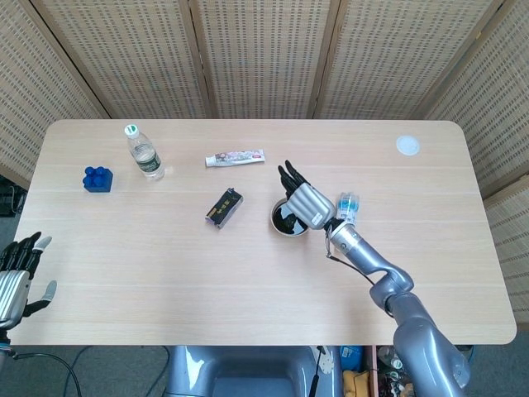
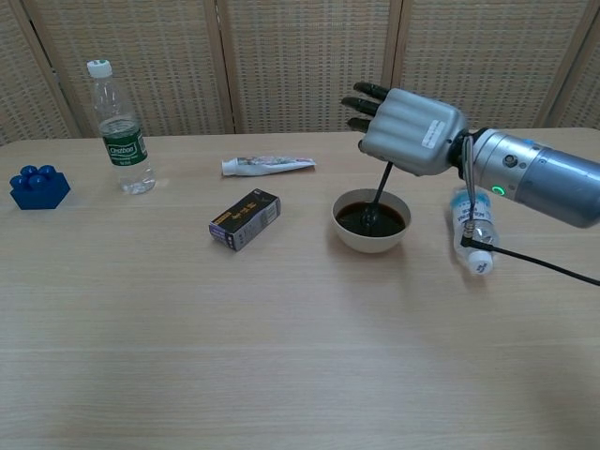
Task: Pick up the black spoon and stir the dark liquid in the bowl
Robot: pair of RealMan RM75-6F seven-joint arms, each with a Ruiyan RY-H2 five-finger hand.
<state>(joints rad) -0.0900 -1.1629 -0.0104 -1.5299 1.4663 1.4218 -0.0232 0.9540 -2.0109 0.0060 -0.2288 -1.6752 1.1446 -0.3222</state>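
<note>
A white bowl [image 2: 350,237] [image 1: 277,228] of dark liquid sits near the table's middle. My right hand [image 2: 405,130] [image 1: 306,201] hovers just above it and holds the black spoon [image 2: 379,190] by its handle. The spoon hangs down with its scoop dipped into the dark liquid. In the head view the hand covers the spoon and much of the bowl. My left hand [image 1: 16,275] hangs off the table's near left corner, fingers spread and holding nothing.
A small plastic bottle [image 2: 471,231] [image 1: 349,207] lies right of the bowl, under my right forearm. A dark box [image 2: 245,219], a toothpaste tube [image 2: 267,166], an upright water bottle [image 2: 119,131] and a blue block [image 2: 38,187] stand to the left. A white disc [image 1: 407,145] lies at the far right.
</note>
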